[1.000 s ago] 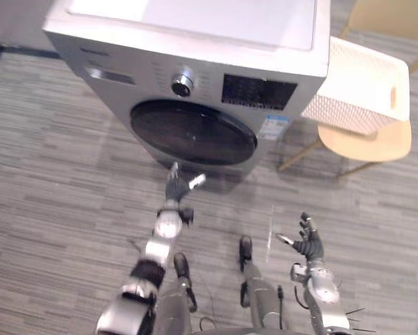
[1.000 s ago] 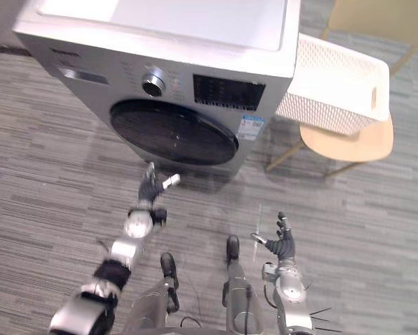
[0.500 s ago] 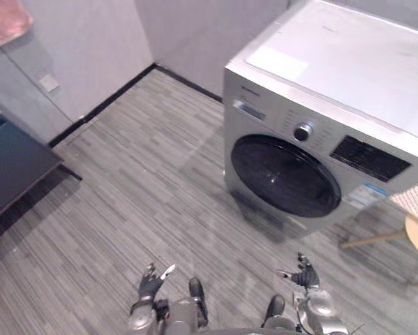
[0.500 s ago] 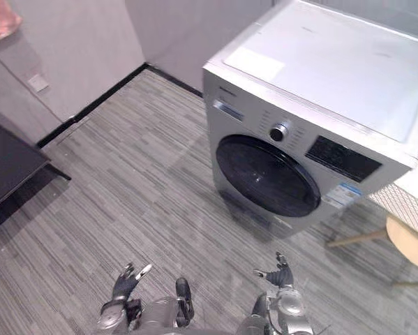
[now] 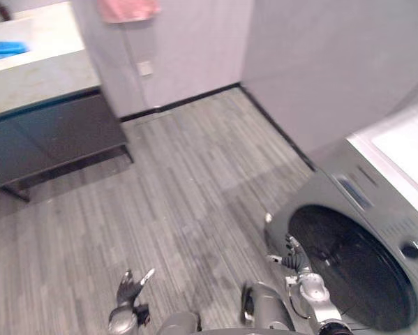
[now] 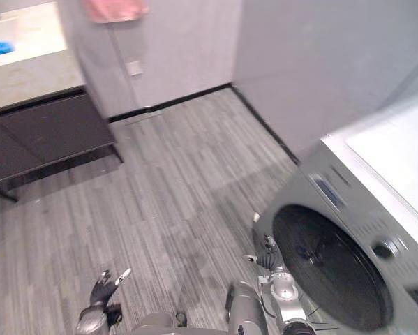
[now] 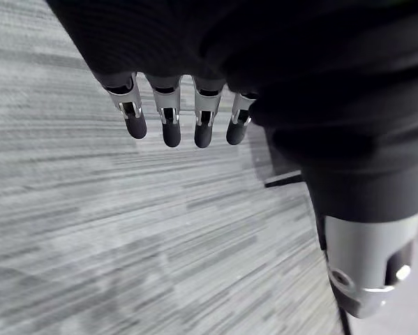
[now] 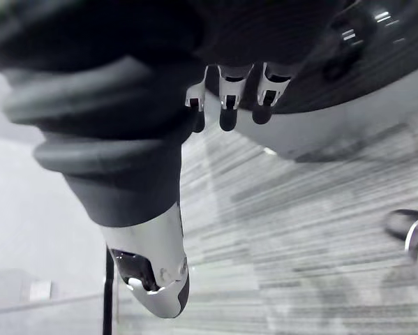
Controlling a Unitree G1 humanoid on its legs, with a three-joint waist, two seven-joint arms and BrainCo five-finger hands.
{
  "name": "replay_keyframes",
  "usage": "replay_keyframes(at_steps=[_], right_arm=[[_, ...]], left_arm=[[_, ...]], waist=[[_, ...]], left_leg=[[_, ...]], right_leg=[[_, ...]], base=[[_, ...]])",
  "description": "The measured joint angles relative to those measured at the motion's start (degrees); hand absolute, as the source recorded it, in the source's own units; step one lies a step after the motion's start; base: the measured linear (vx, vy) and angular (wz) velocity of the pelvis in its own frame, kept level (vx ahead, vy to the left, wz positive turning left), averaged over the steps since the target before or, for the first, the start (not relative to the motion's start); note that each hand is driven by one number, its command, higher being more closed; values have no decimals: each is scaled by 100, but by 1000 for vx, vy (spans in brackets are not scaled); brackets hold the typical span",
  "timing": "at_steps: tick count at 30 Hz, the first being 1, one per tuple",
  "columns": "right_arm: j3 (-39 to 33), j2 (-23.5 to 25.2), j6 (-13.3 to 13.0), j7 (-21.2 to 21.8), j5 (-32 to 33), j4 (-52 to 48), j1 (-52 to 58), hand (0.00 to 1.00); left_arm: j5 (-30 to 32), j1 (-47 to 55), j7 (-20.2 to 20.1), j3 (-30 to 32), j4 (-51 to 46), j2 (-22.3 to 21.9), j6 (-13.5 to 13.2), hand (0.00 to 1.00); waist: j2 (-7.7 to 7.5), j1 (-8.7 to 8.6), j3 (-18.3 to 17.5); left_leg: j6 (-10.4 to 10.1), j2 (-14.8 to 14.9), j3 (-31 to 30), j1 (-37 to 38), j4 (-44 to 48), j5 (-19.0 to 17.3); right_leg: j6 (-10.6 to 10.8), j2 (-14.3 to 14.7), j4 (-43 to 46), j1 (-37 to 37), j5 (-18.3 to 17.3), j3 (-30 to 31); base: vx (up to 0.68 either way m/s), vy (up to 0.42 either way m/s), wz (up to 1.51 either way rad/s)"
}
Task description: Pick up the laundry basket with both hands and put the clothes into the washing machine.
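Smooth satin-grey metal on washing machine (image 5: 334, 192); door (image 5: 352, 269) dark, glossy. floor (image 5: 195, 181): matt grey wood-grain planks. counter top (image 5: 34, 73) pale, stone-like, over dark matt cabinet (image 5: 55, 136). pink cloth (image 5: 128, 8) soft. My left hand (image 7: 170, 115) and right hand (image 5: 292, 259): silver metal, dark matt tips, ribbed dark cover.

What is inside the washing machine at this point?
The washing machine has its round door shut. Its dark glass shows nothing of the drum, so any contents are hidden. The left hand and right hand are open and hold nothing.
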Motion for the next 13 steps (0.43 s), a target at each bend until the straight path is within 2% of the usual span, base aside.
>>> replay_keyframes(at_steps=[1,2,3,4,5,6,8,11,12,13], right_arm=[[6,-11,-9,4,0,-23,-122,0],[36,-4,-6,8,-1,-22,-188,0],[107,17,-6,12,-15,-28,-245,0],[179,28,-4,7,-30,-26,-243,0],[278,75,-5,9,-55,-25,-213,0],[280,155,-6,4,-56,-28,-206,0],[223,212,-30,3,-55,-46,-202,0],[25,189,-34,-3,-56,-41,-163,0],[-73,187,-28,-13,-56,-11,-139,0],[-124,171,-27,-31,-72,-19,-84,0]], left_arm=[[0,32,15,8,-16,-74,-32,0],[1,27,19,15,-16,-94,-32,0],[10,46,19,62,-17,-160,-28,0],[13,79,23,68,-25,-184,-26,0],[26,139,16,51,-62,-202,-24,0],[42,193,-1,43,-95,-215,-24,0],[51,188,-7,44,-174,-234,-24,0],[89,30,-12,44,-244,-250,-24,0],[118,-51,-11,41,-244,-247,-23,0],[145,-67,-10,10,-245,-254,-25,0]], waist=[[116,43,13],[153,46,44],[230,60,92],[243,100,97],[198,214,123],[91,205,140],[24,156,156],[56,157,164],[61,156,182],[97,148,167]], left_leg=[[-235,95,43,-221,485,141],[-426,154,149,-373,832,257],[-606,336,458,-727,1730,651],[-573,465,681,-914,2228,971],[-480,817,1188,-1195,2947,997],[-355,1050,1623,-1348,3221,917],[-293,1284,2090,-1513,2849,835],[-340,1283,2289,-1581,1099,860],[-513,1170,2266,-1537,275,1043],[-645,1092,2265,-1455,-334,1569]], right_leg=[[-78,45,63,95,-244,-189],[-149,73,54,193,-321,-284],[-264,210,-157,532,-401,-465],[-303,306,-345,760,-406,-505],[-405,444,-727,1227,-369,-550],[-465,473,-1093,1630,-333,-626],[-483,459,-1446,2018,-317,-765],[-480,430,-1631,2191,-317,-944],[-431,395,-1631,2235,-348,-1007],[-317,388,-1630,2296,-421,-1059]], base=[[487,-279,78],[471,-279,60],[356,-229,36],[512,-310,17],[477,-269,6],[302,-162,9],[315,-144,30],[251,-10,29],[126,82,31],[90,69,23]])
